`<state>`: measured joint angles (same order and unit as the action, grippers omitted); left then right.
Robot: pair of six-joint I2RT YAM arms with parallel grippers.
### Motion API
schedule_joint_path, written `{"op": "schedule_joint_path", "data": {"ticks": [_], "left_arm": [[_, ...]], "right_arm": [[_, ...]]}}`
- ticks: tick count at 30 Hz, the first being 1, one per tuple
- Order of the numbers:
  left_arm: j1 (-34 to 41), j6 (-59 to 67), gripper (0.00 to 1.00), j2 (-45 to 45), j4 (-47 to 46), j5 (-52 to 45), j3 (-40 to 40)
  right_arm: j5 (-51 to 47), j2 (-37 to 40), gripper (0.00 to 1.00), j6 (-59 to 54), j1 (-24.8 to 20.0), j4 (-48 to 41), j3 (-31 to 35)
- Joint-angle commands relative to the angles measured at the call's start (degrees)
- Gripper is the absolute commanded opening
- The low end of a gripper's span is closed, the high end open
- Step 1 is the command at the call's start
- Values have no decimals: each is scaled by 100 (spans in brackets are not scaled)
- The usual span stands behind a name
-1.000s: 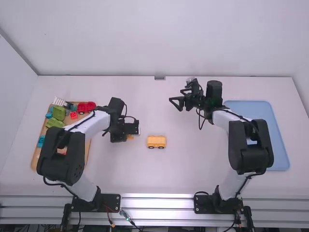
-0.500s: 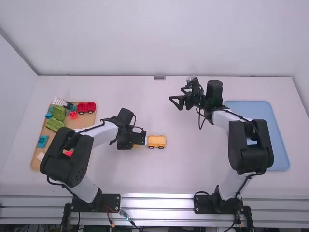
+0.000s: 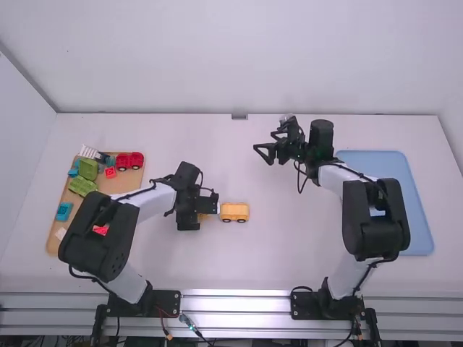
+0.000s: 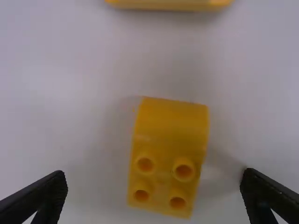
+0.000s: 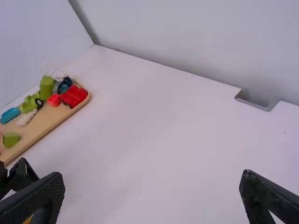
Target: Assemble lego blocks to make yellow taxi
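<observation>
The left gripper [image 3: 208, 204] is low over the table, just left of the yellow car body [image 3: 234, 212]. In the left wrist view, my left gripper [image 4: 154, 186] stands open around a yellow block [image 4: 169, 156] with several studs and a sloped end, fingers apart on both sides and not touching it. The edge of the yellow car body [image 4: 170, 3] lies beyond. My right gripper [image 3: 265, 153] is held above the table's far middle. In the right wrist view, the right gripper [image 5: 152, 186] is open with nothing between its fingers.
On the left, a wooden tray [image 3: 54, 242] carries green, blue and red blocks and a red car [image 3: 129, 160]. A blue tray [image 3: 416, 217] lies at the right, partly under the right arm.
My left gripper has come toward the camera and right, nearer the yellow car body, then settled slightly over the last half second. The right arm has stayed still.
</observation>
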<state>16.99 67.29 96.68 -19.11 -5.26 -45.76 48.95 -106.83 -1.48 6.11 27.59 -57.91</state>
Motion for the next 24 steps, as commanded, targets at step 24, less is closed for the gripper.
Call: {"op": "schedule_joint_path", "data": {"ticks": [24], "left_arm": [[-1775,1860,99,-1281,260,-4367,841]], "right_arm": [[11,-85,99,-9,24,44,-138]]}}
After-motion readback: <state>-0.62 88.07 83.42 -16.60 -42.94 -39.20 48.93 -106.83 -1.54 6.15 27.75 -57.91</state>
